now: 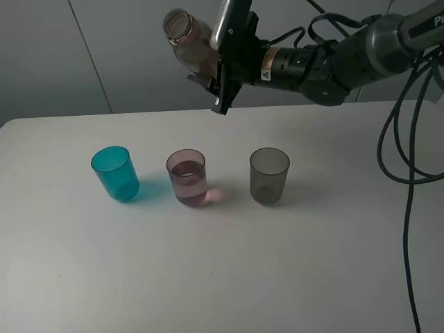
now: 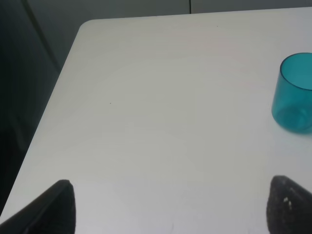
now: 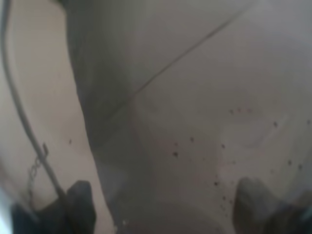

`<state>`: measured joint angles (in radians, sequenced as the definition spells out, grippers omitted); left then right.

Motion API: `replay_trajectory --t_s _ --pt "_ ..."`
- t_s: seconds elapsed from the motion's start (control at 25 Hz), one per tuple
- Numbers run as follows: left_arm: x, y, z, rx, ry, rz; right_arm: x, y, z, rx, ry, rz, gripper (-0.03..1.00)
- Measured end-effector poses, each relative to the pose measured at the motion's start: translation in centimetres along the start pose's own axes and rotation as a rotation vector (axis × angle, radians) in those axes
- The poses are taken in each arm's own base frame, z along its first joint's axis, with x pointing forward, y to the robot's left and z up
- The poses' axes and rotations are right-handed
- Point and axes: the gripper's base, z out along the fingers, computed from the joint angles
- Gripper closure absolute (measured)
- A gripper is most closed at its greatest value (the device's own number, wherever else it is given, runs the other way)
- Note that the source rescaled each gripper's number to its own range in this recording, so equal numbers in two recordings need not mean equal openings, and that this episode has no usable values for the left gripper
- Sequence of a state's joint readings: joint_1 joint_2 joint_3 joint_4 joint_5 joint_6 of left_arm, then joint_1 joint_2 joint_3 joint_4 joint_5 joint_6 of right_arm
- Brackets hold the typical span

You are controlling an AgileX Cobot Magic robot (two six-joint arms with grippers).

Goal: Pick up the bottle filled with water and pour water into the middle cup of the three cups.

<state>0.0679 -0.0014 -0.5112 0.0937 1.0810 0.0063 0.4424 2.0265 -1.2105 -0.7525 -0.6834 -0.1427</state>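
Note:
My right gripper (image 1: 223,73) is shut on the smoky brown bottle (image 1: 189,43) and holds it high above the table, tilted with its open mouth up and to the left. The bottle fills the right wrist view (image 3: 185,122). Three cups stand in a row on the white table (image 1: 222,277): the teal cup (image 1: 114,173) on the left, the pale pink middle cup (image 1: 187,177) with liquid in it, and the smoky grey cup (image 1: 269,175) on the right. My left gripper (image 2: 170,209) is open and empty over the table's left part, the teal cup (image 2: 295,92) beside it.
Black cables (image 1: 406,152) hang at the right of the table. The table's left edge (image 2: 48,112) runs close to my left gripper. A grey wall (image 1: 83,55) stands behind the table.

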Motion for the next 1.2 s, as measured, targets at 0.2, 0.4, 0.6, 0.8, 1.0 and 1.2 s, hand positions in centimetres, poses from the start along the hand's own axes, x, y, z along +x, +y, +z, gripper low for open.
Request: replay_trajectory --t_s 0.2,0.4,0.6,0.8,1.0,1.2 --pt "0.0 0.0 0.0 0.000 0.000 0.000 0.3 -3.2 -2.0 0.067 -0.009 0.477 0.95" --pt "0.0 0.0 0.0 0.000 0.000 0.000 2.4 -5.3 -3.7 0.137 0.004 0.833 0.95" --pt "0.0 0.0 0.0 0.000 0.000 0.000 4.7 -5.1 -5.3 0.171 0.059 0.923 0.95" --pt "0.0 0.0 0.0 0.000 0.000 0.000 7.4 -4.4 -7.7 0.221 0.137 0.974 0.95" --pt "0.0 0.0 0.0 0.000 0.000 0.000 9.5 -4.1 -10.7 0.286 0.217 0.920 0.95" --pt "0.0 0.0 0.0 0.000 0.000 0.000 10.5 -3.8 -13.2 0.343 0.249 0.865 0.95"
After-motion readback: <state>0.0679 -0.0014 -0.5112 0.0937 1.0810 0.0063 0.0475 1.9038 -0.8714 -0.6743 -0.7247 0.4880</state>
